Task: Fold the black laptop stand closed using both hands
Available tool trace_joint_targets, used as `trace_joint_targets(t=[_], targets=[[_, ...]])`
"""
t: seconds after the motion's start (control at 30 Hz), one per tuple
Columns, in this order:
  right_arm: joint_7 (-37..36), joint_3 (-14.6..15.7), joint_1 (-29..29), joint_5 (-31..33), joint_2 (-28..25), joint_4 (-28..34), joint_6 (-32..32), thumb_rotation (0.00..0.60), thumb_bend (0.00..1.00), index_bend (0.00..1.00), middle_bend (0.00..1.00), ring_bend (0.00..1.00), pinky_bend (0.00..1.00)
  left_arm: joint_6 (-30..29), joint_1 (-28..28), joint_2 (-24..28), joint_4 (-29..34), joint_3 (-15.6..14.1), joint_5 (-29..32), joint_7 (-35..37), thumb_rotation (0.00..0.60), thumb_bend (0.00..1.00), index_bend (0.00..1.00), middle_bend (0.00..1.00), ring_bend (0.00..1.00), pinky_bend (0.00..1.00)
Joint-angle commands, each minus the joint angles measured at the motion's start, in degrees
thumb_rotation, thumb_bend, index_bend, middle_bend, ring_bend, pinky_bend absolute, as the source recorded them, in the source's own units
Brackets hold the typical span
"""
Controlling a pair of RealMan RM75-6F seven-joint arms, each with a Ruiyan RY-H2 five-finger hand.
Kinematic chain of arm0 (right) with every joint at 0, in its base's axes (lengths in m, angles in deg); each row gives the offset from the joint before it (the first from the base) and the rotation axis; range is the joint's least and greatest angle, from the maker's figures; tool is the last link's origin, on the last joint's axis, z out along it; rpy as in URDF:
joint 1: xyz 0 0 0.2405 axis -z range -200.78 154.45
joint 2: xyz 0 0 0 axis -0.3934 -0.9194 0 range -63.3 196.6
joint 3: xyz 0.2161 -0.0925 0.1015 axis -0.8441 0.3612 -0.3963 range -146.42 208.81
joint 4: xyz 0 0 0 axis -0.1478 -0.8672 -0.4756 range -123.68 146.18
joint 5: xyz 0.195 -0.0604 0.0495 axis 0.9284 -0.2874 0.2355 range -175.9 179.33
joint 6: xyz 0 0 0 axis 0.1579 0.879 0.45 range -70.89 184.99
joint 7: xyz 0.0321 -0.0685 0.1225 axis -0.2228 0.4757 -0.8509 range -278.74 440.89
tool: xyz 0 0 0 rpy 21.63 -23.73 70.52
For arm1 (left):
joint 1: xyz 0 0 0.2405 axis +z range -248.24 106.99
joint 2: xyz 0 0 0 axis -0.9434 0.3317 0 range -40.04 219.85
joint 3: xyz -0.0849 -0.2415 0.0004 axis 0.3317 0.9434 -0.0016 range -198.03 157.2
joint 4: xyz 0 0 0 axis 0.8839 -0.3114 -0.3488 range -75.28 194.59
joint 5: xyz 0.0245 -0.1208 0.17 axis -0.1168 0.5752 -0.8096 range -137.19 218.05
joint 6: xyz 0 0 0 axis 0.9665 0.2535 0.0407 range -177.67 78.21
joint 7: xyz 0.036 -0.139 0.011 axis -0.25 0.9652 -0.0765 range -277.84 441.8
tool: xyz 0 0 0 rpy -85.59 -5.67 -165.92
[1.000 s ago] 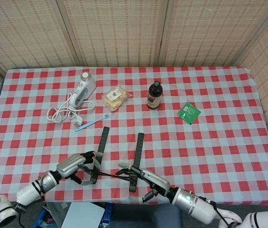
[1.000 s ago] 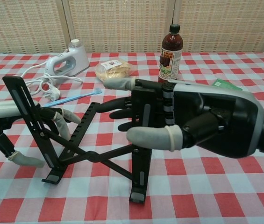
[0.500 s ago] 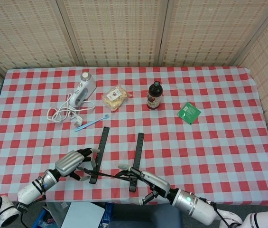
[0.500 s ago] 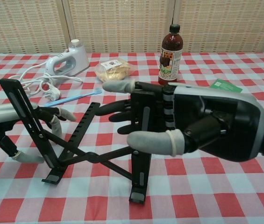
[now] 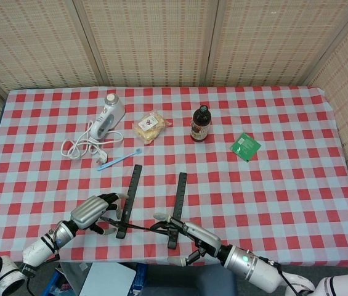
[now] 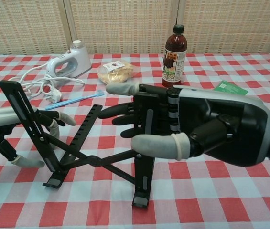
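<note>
The black laptop stand [image 6: 91,160] stands unfolded near the table's front edge, its two bars [image 5: 177,206] apart and joined by crossed links. My left hand [image 5: 92,213] lies at the outer side of the left bar [image 6: 27,125]. Its fingers [image 6: 58,118] reach loosely behind the bar and its thumb hangs below, with no firm grip. My right hand [image 6: 206,131] lies against the outer side of the right bar [image 6: 146,143]. Its fingers [image 6: 123,88] are spread straight past the bar, which sits between fingers and thumb.
Further back stand a white hand mixer [image 5: 109,114] with its coiled cord, a blue toothbrush [image 5: 119,159], a snack bag [image 5: 150,126], a dark bottle [image 5: 200,123] and a green packet [image 5: 245,147]. The table's front edge runs just below the stand.
My left hand has drawn back a little to the left, its fingers still reaching behind the left bar. That bar leans slightly further left. The right hand has hardly moved.
</note>
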Motion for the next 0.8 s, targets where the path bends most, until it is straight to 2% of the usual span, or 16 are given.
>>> trace_joint_targets(t=[0.03, 0.8], targets=[[0.0, 0.0, 0.0, 0.1, 0.0, -0.1, 0.0, 0.600, 0.27, 0.04, 0.16, 0.05, 0.04, 0.2, -0.1, -0.1, 0.0, 0.0, 0.1, 0.0, 0.600, 0.24, 0.48, 0.14, 0.15, 0.23], [0.1, 0.2, 0.1, 0.8, 0.0, -0.2, 0.2, 0.600, 0.28, 0.04, 0.16, 0.05, 0.04, 0.4, 0.1, -0.2, 0.1, 0.0, 0.3, 0.0, 0.600, 0.29, 0.53, 0.17, 0.17, 0.23]])
